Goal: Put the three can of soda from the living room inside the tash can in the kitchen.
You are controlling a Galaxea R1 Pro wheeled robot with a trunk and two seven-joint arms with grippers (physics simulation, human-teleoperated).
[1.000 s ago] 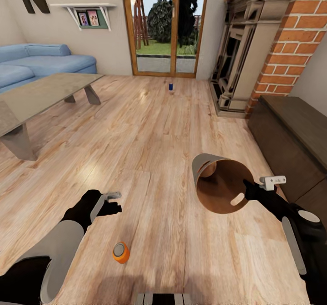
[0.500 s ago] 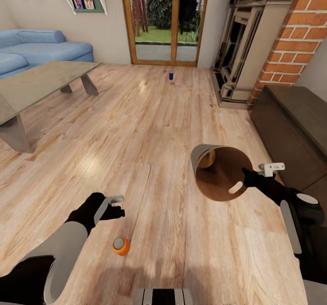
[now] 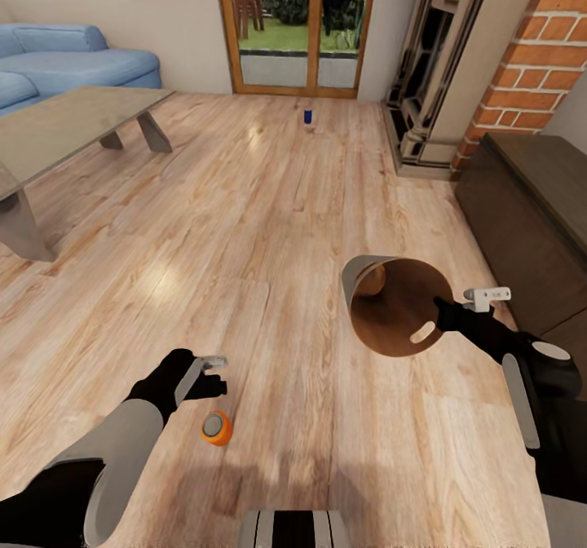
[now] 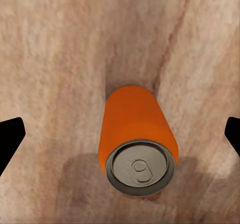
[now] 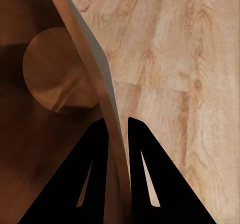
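An orange can of soda (image 3: 216, 429) stands upright on the wood floor just in front of me. My left gripper (image 3: 215, 373) hovers open just beyond it; in the left wrist view the can (image 4: 137, 139) sits centred between the wide-apart fingertips (image 4: 10, 139) of that gripper (image 4: 120, 136). A dark blue can (image 3: 307, 116) stands far off near the glass doors. My right gripper (image 3: 436, 328) is shut on the rim of the trash can (image 3: 359, 275), held tilted with its brown inside facing me. In the right wrist view the fingers (image 5: 95, 154) pinch the rim (image 5: 107, 99).
A low grey-brown table (image 3: 73, 128) and blue sofa (image 3: 73, 63) stand at the left. Glass doors (image 3: 289, 26) are at the far wall, with a dark fireplace (image 3: 432, 67) and red brick (image 3: 530, 50) at the right. A dark low cabinet (image 3: 538, 205) runs along the right side.
The head view has tilted downward. My left gripper has closed in on the orange can. The right gripper still holds the trash can in about the same pose.
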